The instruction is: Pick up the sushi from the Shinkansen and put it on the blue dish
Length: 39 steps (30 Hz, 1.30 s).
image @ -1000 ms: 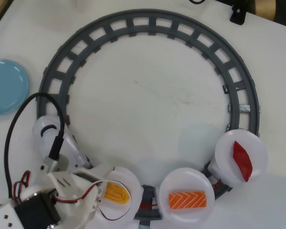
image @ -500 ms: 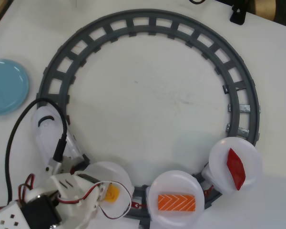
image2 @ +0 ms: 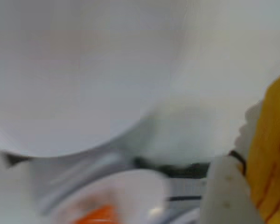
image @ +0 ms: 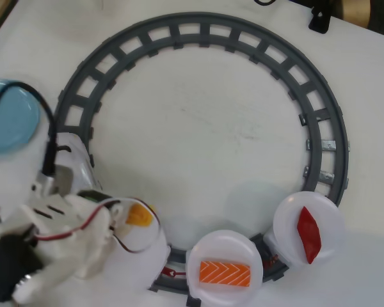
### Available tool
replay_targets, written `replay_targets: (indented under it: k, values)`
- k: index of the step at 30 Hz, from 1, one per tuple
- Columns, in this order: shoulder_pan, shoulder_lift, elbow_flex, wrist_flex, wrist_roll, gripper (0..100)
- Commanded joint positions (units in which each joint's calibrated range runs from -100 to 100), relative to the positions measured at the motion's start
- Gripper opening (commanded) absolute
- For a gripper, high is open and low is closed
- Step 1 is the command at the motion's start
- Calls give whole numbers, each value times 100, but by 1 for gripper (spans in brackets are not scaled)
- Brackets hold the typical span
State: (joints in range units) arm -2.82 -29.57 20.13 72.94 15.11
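On its white plate, the sushi shows yellow-orange.

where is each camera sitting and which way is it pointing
overhead view: fixed above the table, looking straight down on the grey track, the blue dish at the left edge and the plate cars; the arm enters from bottom left, its gripper at the sushi.
wrist view: rides on the gripper, very close and blurred, facing a white plate; a white finger shows at the right against the sushi.
shared: the sushi, and the salmon piece.
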Motion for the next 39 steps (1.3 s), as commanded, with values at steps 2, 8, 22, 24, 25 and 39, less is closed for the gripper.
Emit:
replay_targets:
  k: [2,8,22,24,25,39]
  values:
    - [-1646,8,-660,-46,-428,3]
    - [-3450,630,79,-1175,-747,3]
    - [-4683,3591,-1436,-2186,-763,3]
    - [-4771,3964,-1860,-2177,-757,3]
    - [-4824,4139,-2058,-2101,-752,3]
    - [-5431,5184,-2869,-1184,-496,5]
